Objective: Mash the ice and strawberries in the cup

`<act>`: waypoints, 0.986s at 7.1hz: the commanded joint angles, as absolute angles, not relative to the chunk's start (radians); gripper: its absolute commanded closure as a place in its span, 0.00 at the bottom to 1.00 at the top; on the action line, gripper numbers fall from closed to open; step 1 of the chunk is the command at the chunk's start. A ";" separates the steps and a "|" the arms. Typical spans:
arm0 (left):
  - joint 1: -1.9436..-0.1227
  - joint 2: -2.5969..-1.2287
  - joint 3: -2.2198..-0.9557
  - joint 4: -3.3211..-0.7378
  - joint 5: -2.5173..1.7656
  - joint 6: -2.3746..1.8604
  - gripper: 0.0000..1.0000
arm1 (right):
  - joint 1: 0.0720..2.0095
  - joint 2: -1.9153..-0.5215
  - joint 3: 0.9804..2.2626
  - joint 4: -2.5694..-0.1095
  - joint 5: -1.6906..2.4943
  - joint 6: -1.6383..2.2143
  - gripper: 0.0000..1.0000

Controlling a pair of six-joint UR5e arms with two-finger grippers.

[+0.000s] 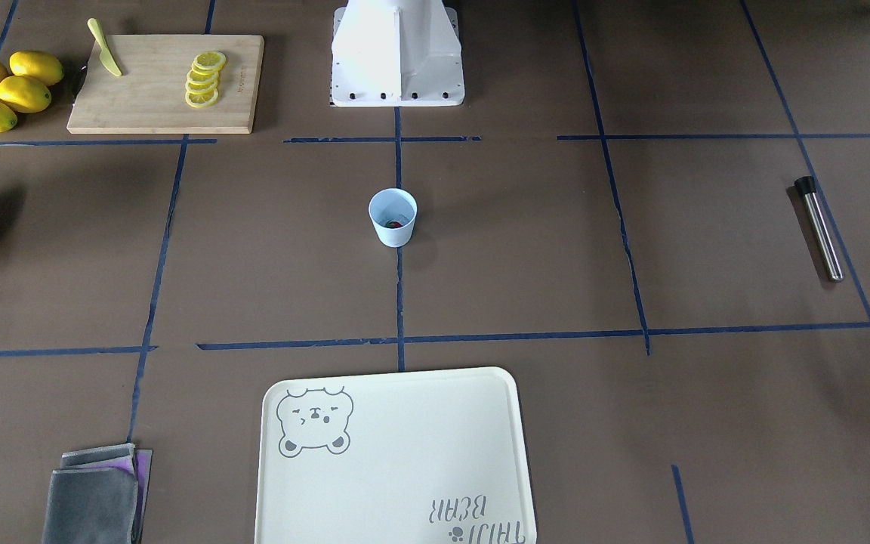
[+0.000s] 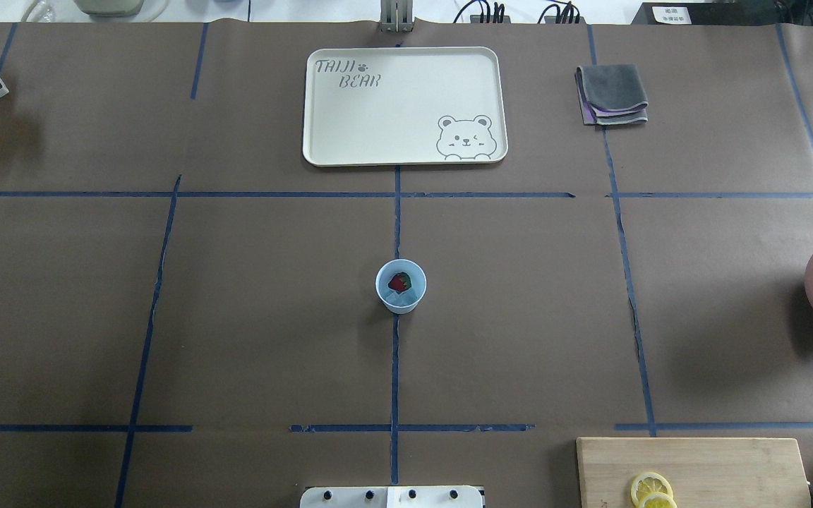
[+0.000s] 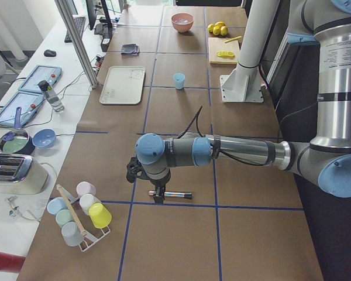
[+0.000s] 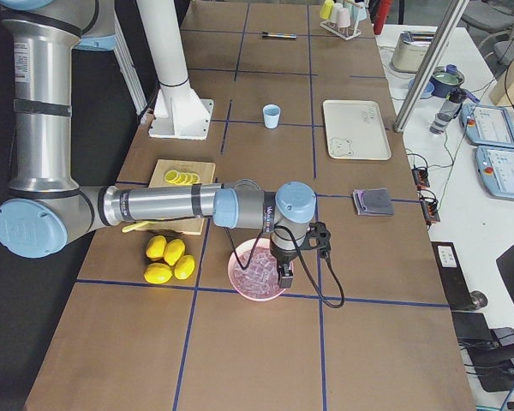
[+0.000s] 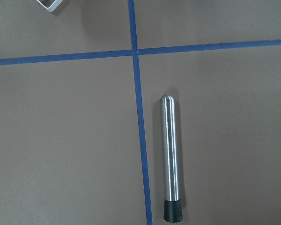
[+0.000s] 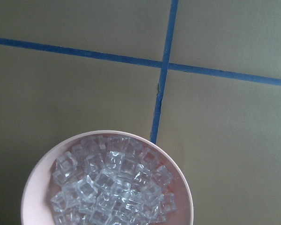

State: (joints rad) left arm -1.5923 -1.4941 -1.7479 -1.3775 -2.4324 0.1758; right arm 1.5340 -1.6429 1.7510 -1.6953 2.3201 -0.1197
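The light-blue cup stands upright at the table's centre, also in the front view. A red strawberry lies in it on pale ice. More ice cubes fill the pink bowl. A steel muddler with a black tip lies flat on the table. My left gripper hangs just over the muddler; I cannot tell if it is open or shut. My right gripper hangs over the pink bowl; I cannot tell its state either.
A cream bear tray lies at the far middle, with a folded grey cloth beside it. A wooden board carries lemon slices and a yellow knife. Whole lemons lie beside it. A rack of cups stands near the muddler.
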 commanded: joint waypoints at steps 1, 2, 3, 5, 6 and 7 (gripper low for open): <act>-1.592 -1.494 -1.747 -1.378 -2.433 0.176 0.00 | 1.534 -1.643 1.755 -1.695 2.321 -0.120 0.00; -1.592 -1.494 -1.749 -1.378 -2.433 0.176 0.00 | 1.534 -1.643 1.755 -1.695 2.321 -0.120 0.00; -1.592 -1.494 -1.750 -1.378 -2.434 0.176 0.00 | 1.534 -1.643 1.755 -1.695 2.321 -0.120 0.00; -1.592 -1.494 -1.753 -1.378 -2.436 0.178 0.00 | 1.534 -1.643 1.756 -1.695 2.325 -0.120 0.00; -1.592 -1.494 -1.756 -1.378 -2.437 0.176 0.00 | 1.534 -1.643 1.756 -1.695 2.333 -0.120 0.00; -1.592 -1.494 -1.756 -1.378 -2.437 0.176 0.00 | 1.534 -1.643 1.756 -1.695 2.333 -0.120 0.00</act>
State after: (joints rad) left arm -1.5922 -1.4941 -1.7552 -1.3775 -2.4368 0.1769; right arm 1.5340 -1.6429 1.7561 -1.6951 2.3304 -0.1197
